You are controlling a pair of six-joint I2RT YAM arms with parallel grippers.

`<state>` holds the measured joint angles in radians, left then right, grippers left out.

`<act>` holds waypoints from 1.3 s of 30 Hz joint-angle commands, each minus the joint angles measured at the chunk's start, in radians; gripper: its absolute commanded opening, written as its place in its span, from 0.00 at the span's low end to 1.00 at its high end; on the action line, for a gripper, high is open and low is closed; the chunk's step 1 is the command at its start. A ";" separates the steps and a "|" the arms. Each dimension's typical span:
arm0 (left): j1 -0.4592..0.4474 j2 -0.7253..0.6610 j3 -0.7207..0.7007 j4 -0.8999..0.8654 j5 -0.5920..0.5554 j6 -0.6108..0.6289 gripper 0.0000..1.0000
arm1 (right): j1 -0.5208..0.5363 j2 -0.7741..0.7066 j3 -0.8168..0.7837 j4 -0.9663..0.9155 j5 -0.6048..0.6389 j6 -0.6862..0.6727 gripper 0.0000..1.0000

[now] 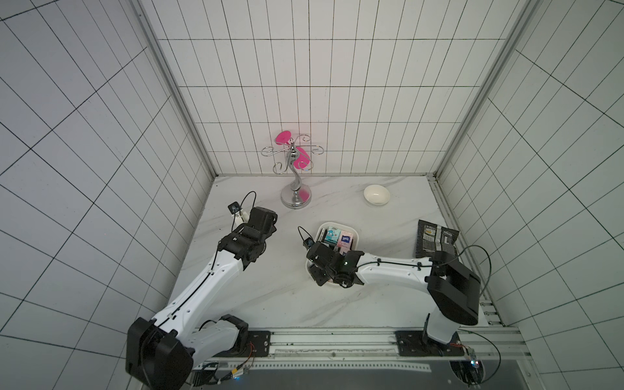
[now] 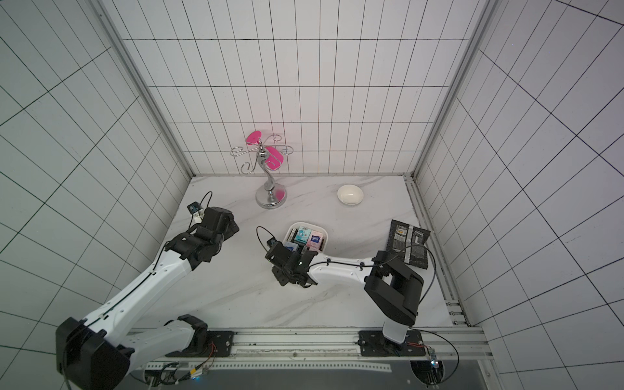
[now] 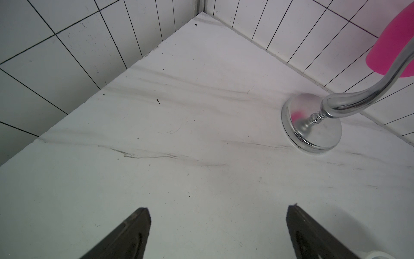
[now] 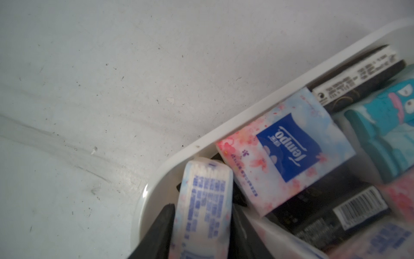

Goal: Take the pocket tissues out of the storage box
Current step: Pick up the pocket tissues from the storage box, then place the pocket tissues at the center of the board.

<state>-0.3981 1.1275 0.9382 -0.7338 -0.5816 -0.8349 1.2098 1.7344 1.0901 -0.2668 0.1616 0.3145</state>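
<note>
Ok, left side first: left gripper (image 3: 218, 226) hangs over bare marble tabletop (image 3: 179, 179), jaws spread wide, nothing between them. It is near the left wall and well apart from the box.

Next over: chrome stand (image 1: 296, 197) near the back wall, upright on a round base, with pink pieces (image 1: 283, 137) hanging on its upper arms.

Centre: storage box (image 1: 338, 224) sits on the tabletop, with the right arm's wrist over its near end in both top views. The pocket tissues (image 2: 308, 236) are all inside the box, none on the tabletop.

The right wrist view shows the right gripper (image 4: 202, 215) down in a rounded corner of the box. Its fingers (image 4: 164, 222) are at both flat sides of a pink-and-white pack (image 4: 206, 190), which stands on edge just inside the wall. So the jaws are closing on that pack. The frame is a bit blurred.

Just beside it a pink Tempo pack (image 4: 286, 148) lies label up against the wall. Black packs (image 4: 358, 78) and a teal pack (image 4: 385, 125) lie further along.

Right of the box: white bowl (image 1: 376, 195) near the back wall. Black foil pouches (image 1: 435, 239) lie flat by the right edge.
</note>
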 commanded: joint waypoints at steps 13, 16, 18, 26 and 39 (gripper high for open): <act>0.002 0.058 -0.001 0.030 0.035 -0.005 0.98 | 0.018 -0.164 0.058 0.014 0.108 -0.032 0.24; 0.002 0.071 0.020 0.013 0.044 -0.010 0.98 | -0.001 -0.226 0.059 -0.009 0.138 -0.060 0.24; 0.002 0.075 0.026 0.013 0.058 -0.011 0.98 | -0.030 -0.271 0.050 -0.025 0.149 -0.074 0.24; 0.001 0.099 0.043 0.033 0.084 0.002 0.98 | -0.330 -0.448 -0.094 -0.025 0.139 -0.061 0.23; -0.022 0.162 0.067 0.091 0.123 0.029 0.98 | -0.754 -0.324 -0.306 0.127 0.042 -0.015 0.21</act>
<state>-0.4141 1.2716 0.9783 -0.6727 -0.4683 -0.8219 0.4591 1.3914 0.7921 -0.2123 0.2565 0.2897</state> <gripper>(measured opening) 0.978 0.213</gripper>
